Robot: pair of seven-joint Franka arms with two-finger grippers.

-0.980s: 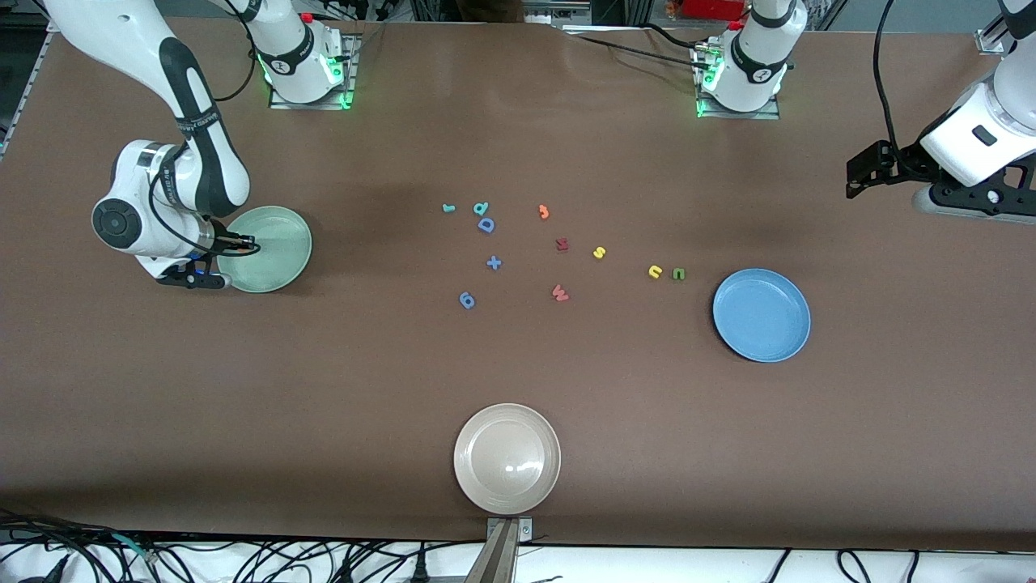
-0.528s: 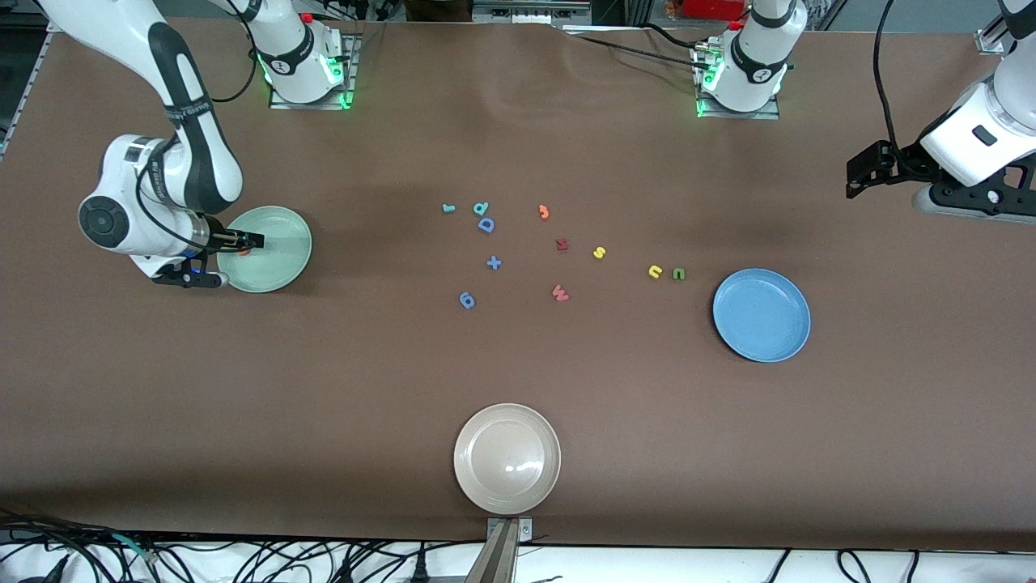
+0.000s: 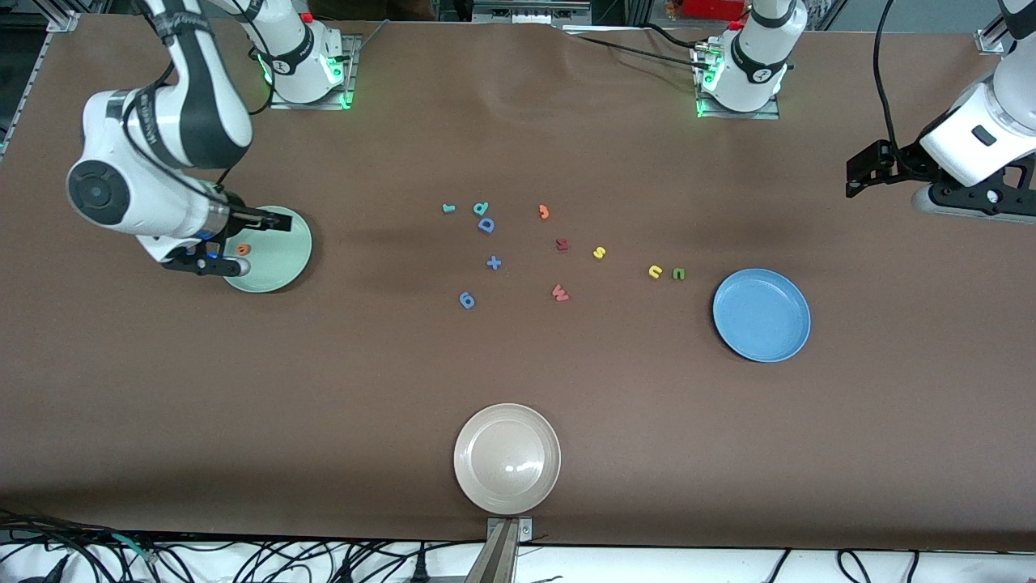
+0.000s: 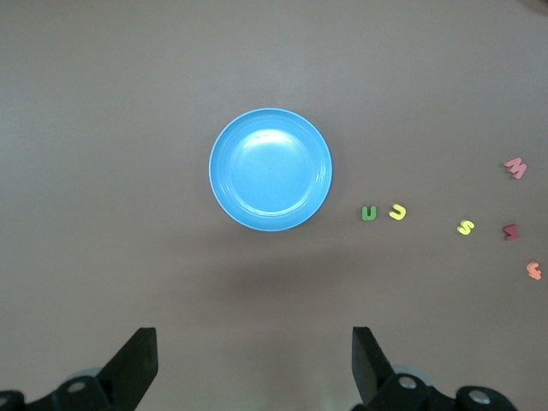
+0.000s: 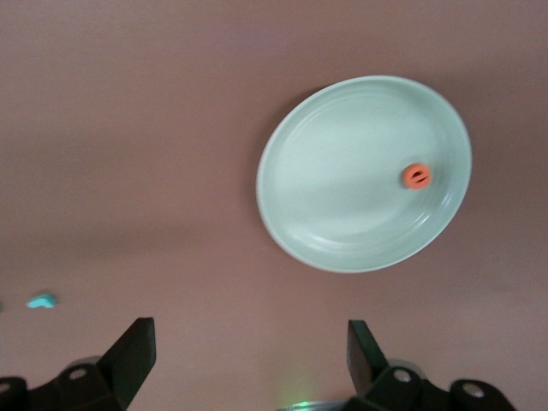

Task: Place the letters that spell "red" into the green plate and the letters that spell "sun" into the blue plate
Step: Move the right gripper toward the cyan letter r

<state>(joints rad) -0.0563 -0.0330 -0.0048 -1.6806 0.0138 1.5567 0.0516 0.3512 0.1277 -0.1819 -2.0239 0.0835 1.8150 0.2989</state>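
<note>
The orange "e" (image 3: 243, 249) (image 5: 416, 176) lies in the green plate (image 3: 279, 255) (image 5: 342, 197), close to its rim. My right gripper (image 3: 275, 220) (image 5: 248, 342) hangs open and empty above that plate. The teal "r" (image 3: 448, 208) and teal "d" (image 3: 481, 208) lie mid-table. The yellow "s" (image 3: 599, 253) (image 4: 465, 228), yellow "u" (image 3: 655, 271) (image 4: 397, 211) and green "n" (image 3: 678, 274) (image 4: 368, 213) lie beside the empty blue plate (image 3: 761, 315) (image 4: 271, 169). My left gripper (image 3: 850, 180) (image 4: 254, 351) waits open, high over the left arm's end of the table.
A blue "D" (image 3: 486, 225), orange "3" piece (image 3: 544, 212), dark red letter (image 3: 562, 244), pink "W" (image 3: 559, 293), blue plus (image 3: 494, 262) and blue "6" (image 3: 467, 300) lie among the letters. A beige plate (image 3: 507, 458) sits at the table's edge nearest the camera.
My right gripper opened and left the orange "e" in the green plate, then rose above it. The left arm has not moved.
</note>
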